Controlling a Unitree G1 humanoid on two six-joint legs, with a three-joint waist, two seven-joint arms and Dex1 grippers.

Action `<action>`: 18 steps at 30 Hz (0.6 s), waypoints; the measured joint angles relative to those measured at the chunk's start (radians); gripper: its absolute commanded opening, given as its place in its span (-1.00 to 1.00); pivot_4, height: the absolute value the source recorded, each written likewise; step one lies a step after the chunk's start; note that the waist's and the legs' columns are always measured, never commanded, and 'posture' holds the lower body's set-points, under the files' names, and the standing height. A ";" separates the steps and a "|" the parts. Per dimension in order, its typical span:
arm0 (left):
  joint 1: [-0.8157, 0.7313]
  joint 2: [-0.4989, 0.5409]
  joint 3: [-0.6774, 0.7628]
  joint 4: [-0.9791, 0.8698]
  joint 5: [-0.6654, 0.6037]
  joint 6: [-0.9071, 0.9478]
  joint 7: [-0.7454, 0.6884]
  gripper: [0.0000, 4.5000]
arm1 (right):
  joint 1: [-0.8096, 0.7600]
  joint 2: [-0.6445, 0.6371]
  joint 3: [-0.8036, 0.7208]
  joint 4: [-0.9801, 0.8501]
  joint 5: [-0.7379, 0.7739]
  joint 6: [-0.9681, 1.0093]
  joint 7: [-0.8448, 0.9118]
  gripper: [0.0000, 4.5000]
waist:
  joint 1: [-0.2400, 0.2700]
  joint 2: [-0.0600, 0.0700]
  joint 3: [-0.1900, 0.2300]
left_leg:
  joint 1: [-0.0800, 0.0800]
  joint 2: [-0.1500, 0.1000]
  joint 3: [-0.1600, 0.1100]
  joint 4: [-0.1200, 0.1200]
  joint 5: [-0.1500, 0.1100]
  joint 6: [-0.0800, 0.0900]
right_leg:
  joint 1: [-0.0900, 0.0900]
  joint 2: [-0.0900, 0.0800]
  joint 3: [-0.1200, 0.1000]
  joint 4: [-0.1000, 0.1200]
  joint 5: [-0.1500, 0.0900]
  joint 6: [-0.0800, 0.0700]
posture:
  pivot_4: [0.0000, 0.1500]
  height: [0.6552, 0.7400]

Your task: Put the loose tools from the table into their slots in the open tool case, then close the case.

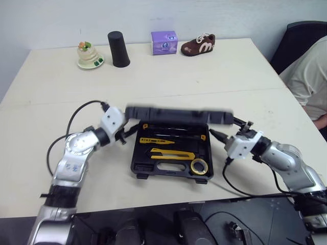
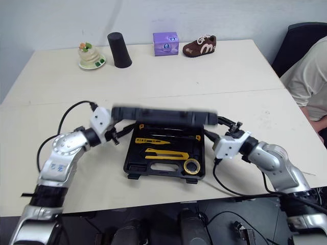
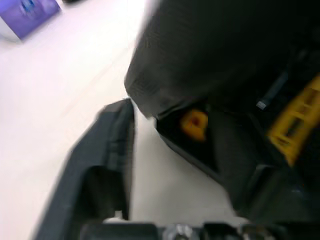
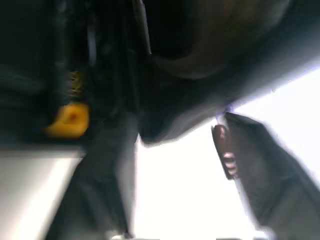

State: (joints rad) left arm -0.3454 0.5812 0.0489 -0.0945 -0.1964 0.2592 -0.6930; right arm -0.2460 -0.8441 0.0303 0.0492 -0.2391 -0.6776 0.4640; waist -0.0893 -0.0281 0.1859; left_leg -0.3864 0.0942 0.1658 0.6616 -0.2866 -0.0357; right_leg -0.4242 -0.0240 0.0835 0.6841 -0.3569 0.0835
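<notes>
The black tool case [image 1: 137,166] lies on the table in front of me, and its lid [image 1: 179,114] stands raised and blurred over the back edge. In its slots lie a yellow utility knife [image 1: 171,153], a yellow-and-black tool [image 1: 156,140] and a roll of yellow tape [image 1: 199,166]. At the lid's left end is my left gripper [image 1: 127,133], open, with the lid corner [image 3: 165,75] just past its fingers [image 3: 105,165]. My right gripper [image 1: 217,133] is at the lid's right end, open too, its fingers [image 4: 250,170] spread beside the case's edge.
Along the far edge stand a small figurine dish [image 1: 90,55], a black cup [image 1: 118,49], a purple box [image 1: 164,42] and a brown toy shoe [image 1: 198,45]. A person [image 1: 311,76] sits at the table's right side by a dark chair [image 1: 299,35].
</notes>
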 measured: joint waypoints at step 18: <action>-0.163 0.231 0.080 0.109 -0.308 0.455 -0.255 -0.20 | 0.716 -0.270 -0.388 -0.679 1.023 1.044 0.581 -0.83 | 0.061 -0.012 0.001 | 0.026 -0.007 -0.020 -0.011 -0.008 0.007 | 0.046 -0.003 -0.021 -0.034 0.004 -0.004 | 1.00 0.75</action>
State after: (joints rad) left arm -0.5081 0.8122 0.1288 0.0143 -0.5045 0.7137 -0.9483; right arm 0.4696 -1.1141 -0.3574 -0.6296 0.7836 0.3669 1.0448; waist -0.0282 -0.0404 0.1868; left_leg -0.3605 0.0870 0.1458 0.6510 -0.2946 -0.0288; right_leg -0.3780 -0.0270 0.0629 0.6504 -0.3531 0.0791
